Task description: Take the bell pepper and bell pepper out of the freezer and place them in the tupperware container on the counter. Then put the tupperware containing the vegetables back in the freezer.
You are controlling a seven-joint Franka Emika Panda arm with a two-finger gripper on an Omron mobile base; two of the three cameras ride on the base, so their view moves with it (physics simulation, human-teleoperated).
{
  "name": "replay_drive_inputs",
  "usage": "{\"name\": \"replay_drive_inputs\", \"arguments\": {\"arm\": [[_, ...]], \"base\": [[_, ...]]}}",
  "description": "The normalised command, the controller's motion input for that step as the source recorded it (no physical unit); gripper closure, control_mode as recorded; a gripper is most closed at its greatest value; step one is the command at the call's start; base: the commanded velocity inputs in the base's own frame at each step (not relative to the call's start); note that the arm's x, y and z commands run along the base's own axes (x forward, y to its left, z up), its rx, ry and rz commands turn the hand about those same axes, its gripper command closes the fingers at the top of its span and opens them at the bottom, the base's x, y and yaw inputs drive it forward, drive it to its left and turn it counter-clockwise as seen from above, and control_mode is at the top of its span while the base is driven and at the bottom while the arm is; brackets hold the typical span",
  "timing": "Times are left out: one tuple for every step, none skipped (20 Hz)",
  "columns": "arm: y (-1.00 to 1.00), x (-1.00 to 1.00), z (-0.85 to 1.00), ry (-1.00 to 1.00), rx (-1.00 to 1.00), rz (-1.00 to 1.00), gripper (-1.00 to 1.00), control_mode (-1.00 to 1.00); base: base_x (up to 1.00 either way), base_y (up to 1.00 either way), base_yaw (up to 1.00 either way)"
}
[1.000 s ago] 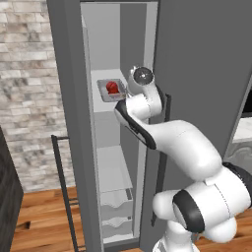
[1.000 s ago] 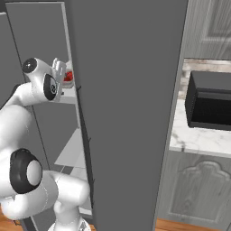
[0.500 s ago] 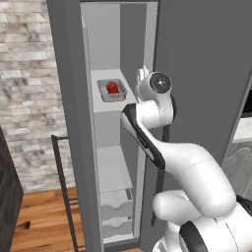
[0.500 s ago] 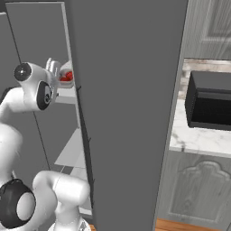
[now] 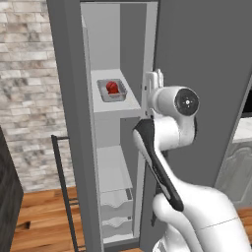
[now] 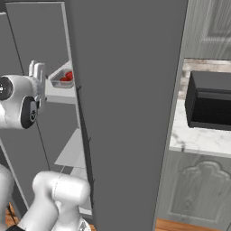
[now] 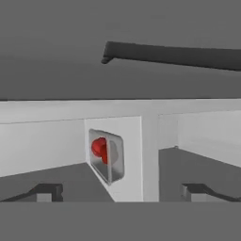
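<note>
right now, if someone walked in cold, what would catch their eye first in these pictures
Probably the red bell pepper, the one bright spot, lying in the grey tupperware container on the upper shelf of the open freezer. Next, the white arm rising in front of that opening, its claw open, empty and facing the tray. Off to the right, a black microwave sits on the marble counter.

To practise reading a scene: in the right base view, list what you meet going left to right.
End effector → tupperware container holding red bell peppers → freezer door → black microwave on the counter.
</note>
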Motion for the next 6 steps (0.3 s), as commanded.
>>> {"name": "replay_drive_inputs", "arguments": {"arm": [[-0.21,-1.00,0.29,-0.13,0.01,0.03,-1.00,-1.00],[-0.26,-1.00,0.31,-0.14,0.02,0.03,-1.00,-1.00],[-0.34,-1.00,0.34,-0.15,0.04,0.02,-1.00,-1.00],[-0.42,-1.00,0.39,-0.15,0.06,0.01,-1.00,-1.00],[-0.49,-1.00,0.43,-0.15,0.07,0.00,-1.00,-1.00],[-0.53,-1.00,0.45,-0.14,0.09,0.00,-1.00,-1.00]], "base": [[0.00,0.00,0.00],[0.00,0.00,0.00],[0.00,0.00,0.00],[0.00,0.00,0.00],[0.00,0.00,0.00],[0.00,0.00,0.00]]}}
